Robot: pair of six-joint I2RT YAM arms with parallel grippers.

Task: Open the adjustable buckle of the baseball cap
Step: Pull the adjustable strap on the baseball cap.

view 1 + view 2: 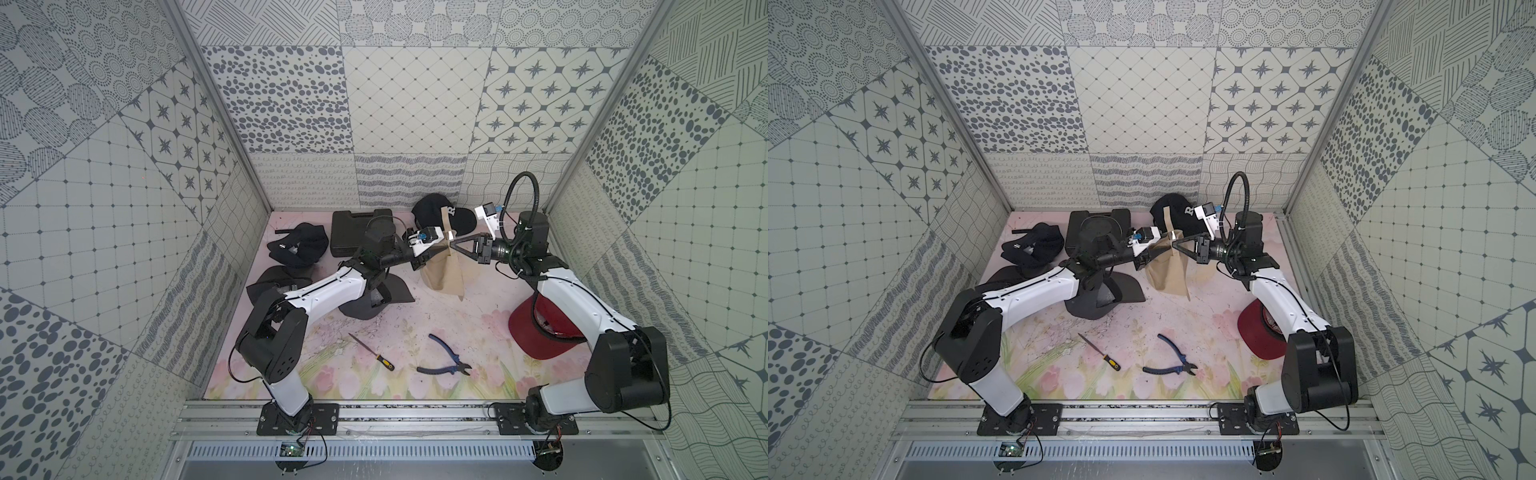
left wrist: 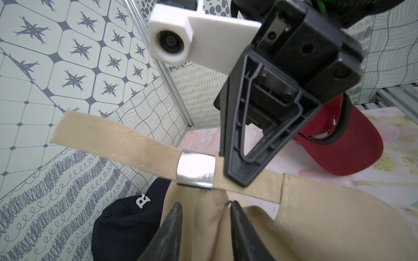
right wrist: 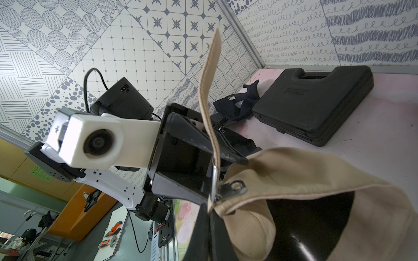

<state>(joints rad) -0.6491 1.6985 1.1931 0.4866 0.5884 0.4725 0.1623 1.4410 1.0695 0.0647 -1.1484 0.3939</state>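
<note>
front of table: a screwdriver [image 1: 374,352] and blue-handled pliers [image 1: 446,358] lie loose on the flowered table [image 1: 478,309], well apart from the work.
right side: a red cap [image 1: 540,338] sits under the right arm.
left side: a dark grey cap [image 1: 395,291] lies under the left arm.
tan cap: the tan cap [image 1: 442,270] hangs above the table towards the back, held up between the two arms, crown drooping.
strap: the strap [image 2: 113,133] pokes its free end out past one side of the buckle; the other side runs to the cap's band.
buckle: a shiny metal buckle [image 2: 195,170] threaded on the strap. whether its flap is lifted i cannot tell.
right gripper: the right gripper [image 2: 237,179] is pinched tight on the strap, just beside the buckle on the band side.
left gripper: the left gripper [image 2: 206,206] has its jaws part-way apart, straddling cap cloth just under the buckle. a gap shows between the tips, so no firm hold.
step in hand: likely getting the left tips onto the buckle.
doing it well: use the right pinch as the anchor so the strap is taut. bring the left tips off the cloth to the flap's edge and bite metal, not fabric. then lever it away from the strap in a small arc. polished metal may slip, and a hard tug could drag the strap from the right pinch.
back row: a black case [image 1: 353,232], a lettered black cap [image 1: 436,214] and a plain black cap [image 1: 297,247] sit near the rear wall.
</note>
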